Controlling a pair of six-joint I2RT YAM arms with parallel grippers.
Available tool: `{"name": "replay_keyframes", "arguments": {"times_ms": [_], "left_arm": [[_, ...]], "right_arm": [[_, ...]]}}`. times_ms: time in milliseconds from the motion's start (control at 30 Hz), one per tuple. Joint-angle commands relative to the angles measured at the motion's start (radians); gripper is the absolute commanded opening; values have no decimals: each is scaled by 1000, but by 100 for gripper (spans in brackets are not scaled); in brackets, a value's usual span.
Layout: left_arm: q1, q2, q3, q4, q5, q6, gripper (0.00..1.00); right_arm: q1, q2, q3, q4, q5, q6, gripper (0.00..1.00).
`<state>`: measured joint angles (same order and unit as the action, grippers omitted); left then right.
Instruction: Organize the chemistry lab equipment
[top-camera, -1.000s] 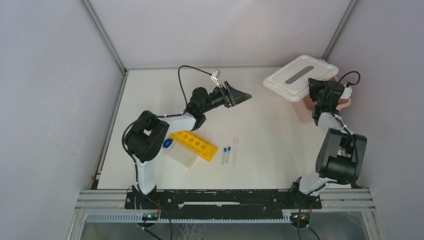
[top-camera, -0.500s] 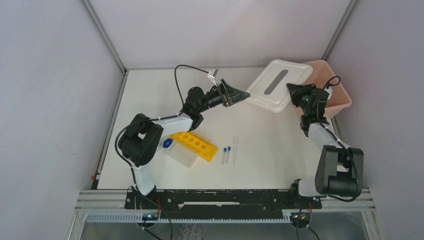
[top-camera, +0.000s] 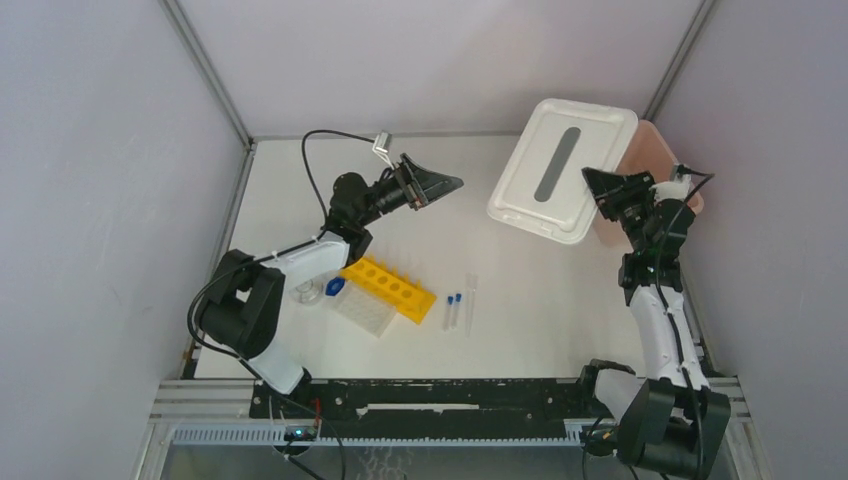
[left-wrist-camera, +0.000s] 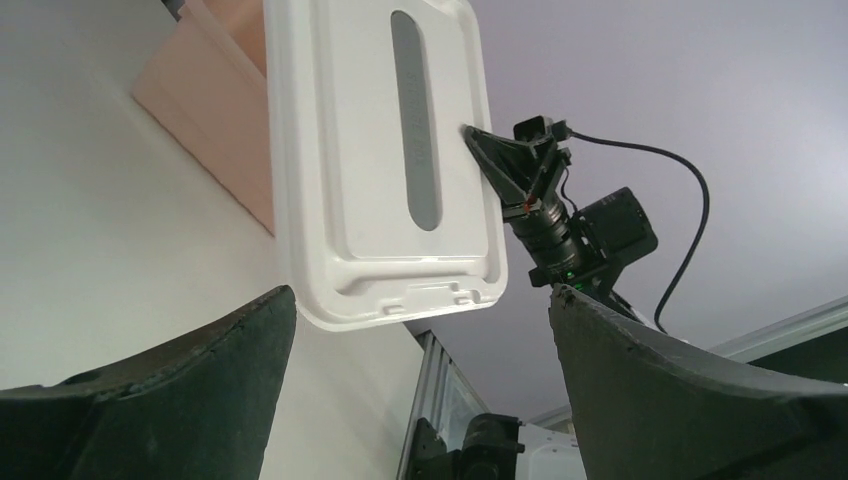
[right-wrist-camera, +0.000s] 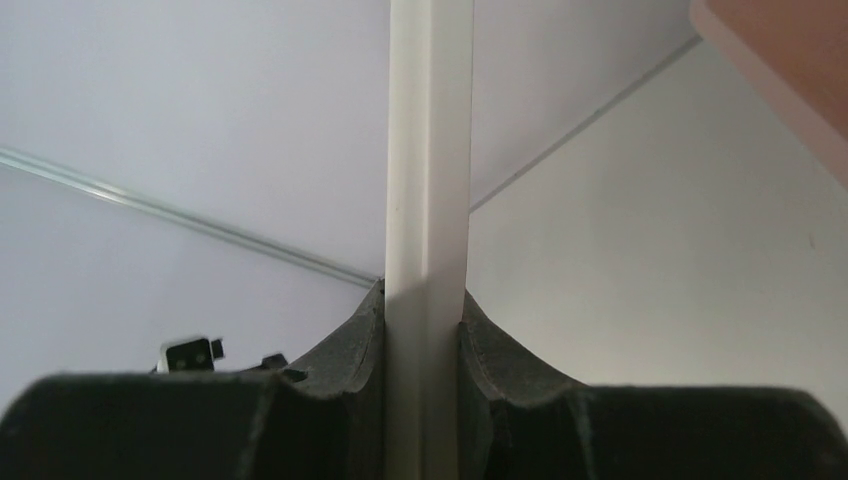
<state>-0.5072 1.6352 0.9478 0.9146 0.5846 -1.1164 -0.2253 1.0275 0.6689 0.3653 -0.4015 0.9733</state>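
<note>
Right gripper (top-camera: 600, 190) clamped on edge of white lid (top-camera: 555, 165); lid raised, tilted, just left of pink box (top-camera: 657, 150), far right. Left gripper (top-camera: 445, 185) jaws wide apart.

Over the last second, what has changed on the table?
The right gripper, shut on the white lid, has lifted it off the pink box and swung it leftward. The left gripper, open and empty, drew back to the left. The yellow rack, well plate, vials and thin tube stayed put.
</note>
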Motion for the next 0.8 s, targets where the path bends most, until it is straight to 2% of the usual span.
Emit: {"name": "replay_keyframes", "arguments": {"times_ms": [0, 300, 567, 767], "left_arm": [[-4, -41, 20, -71, 77, 64, 100], [9, -55, 51, -226, 137, 152, 100], [18, -52, 62, -228, 185, 148, 100], [18, -51, 55, -164, 233, 109, 100]], "right_arm": [[-20, -84, -9, -23, -165, -31, 0], [27, -193, -50, -32, -283, 16, 0], [132, -208, -80, -1, -304, 64, 0], [189, -183, -80, 28, -313, 75, 0]]}}
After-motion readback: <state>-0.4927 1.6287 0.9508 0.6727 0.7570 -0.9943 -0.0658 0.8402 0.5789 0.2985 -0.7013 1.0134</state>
